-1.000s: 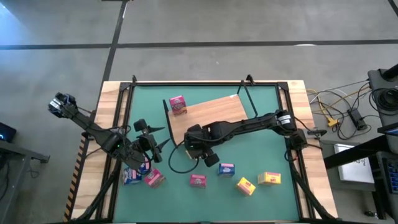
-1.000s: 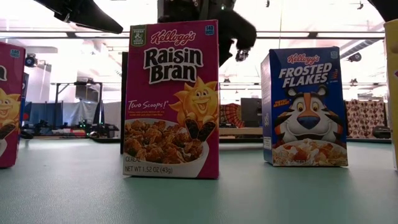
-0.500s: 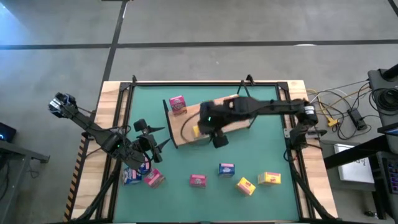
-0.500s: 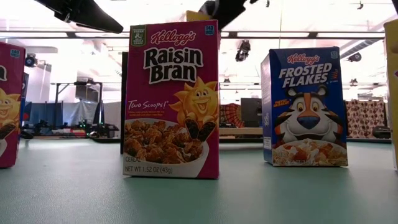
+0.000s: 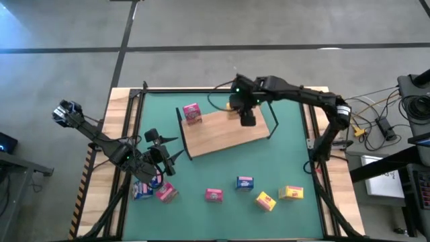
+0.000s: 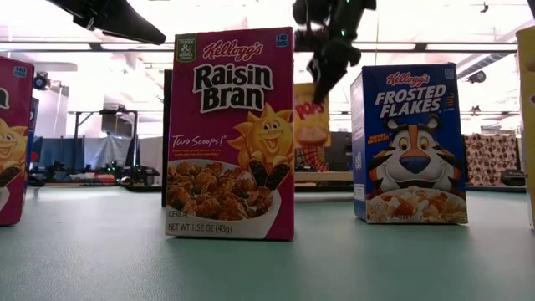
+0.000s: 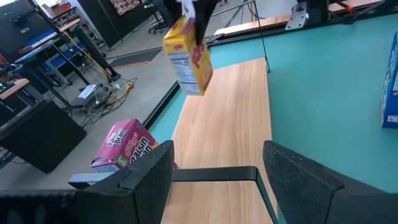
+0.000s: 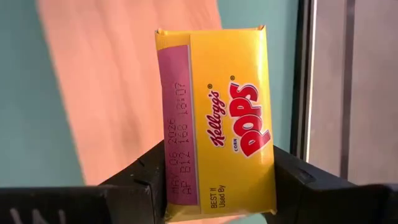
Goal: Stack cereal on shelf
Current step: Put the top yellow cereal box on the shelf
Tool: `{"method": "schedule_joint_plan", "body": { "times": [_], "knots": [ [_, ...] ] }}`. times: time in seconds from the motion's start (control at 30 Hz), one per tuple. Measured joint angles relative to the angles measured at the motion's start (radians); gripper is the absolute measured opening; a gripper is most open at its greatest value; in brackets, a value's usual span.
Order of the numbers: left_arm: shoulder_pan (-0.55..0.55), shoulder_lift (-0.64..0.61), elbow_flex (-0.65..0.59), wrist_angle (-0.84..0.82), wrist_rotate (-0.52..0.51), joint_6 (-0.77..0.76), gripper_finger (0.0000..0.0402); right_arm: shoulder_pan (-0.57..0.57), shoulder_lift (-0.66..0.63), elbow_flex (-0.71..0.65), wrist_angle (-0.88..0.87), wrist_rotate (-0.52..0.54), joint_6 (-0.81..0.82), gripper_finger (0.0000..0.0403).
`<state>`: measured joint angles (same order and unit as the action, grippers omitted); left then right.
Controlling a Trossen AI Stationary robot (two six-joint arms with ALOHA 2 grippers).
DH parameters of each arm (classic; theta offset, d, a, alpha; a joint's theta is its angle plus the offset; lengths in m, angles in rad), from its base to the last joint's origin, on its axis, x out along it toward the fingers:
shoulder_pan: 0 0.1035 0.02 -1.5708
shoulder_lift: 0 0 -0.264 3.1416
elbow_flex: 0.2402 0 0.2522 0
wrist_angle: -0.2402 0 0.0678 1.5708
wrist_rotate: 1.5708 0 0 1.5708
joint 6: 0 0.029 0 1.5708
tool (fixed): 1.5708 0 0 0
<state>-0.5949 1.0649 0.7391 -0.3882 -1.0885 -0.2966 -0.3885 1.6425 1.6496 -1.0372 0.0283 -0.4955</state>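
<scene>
The shelf (image 5: 225,131) lies flat on the green bench (image 5: 289,158), its long axis slanting, with most of the board bare. A pink box (image 5: 192,112) stands at one end. Above the far end the right gripper (image 5: 246,114) has its fingers (image 8: 311,186) clamped on a yellow Corn Pops box (image 8: 214,118), held clear of the board. The left gripper (image 5: 161,158), fingers parted and empty, waits near the bench's left edge.

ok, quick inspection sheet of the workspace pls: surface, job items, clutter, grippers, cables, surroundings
Surface: green table mat.
Job items: light-brown wooden shelf board; pink Raisin Bran box at its far corner; seven small cereal boxes along the near edge.
Clutter: nothing seen.
Grippers: right gripper above the board, shut on yellow Corn Pops box; left gripper open, beside the board's near end.
Cables: loose wires off the table's right.
Surroundings: grey floor, lab benches.
</scene>
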Motion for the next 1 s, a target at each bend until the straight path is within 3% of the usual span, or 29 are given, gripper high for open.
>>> {"method": "schedule_joint_plan", "body": {
  "times": [0.4, 1.0],
  "knots": [
    [0.000, 0.000, 0.000, 0.000, 0.000, 0.000, 0.0229, -0.136, 0.018, -0.052, -0.004, -0.002, -0.077, 0.0171],
    [0.000, 0.000, 0.000, -0.001, 0.000, 0.000, 0.0229, -0.154, 0.019, -0.064, -0.008, -0.010, -0.136, 0.0171]
  ]
}}
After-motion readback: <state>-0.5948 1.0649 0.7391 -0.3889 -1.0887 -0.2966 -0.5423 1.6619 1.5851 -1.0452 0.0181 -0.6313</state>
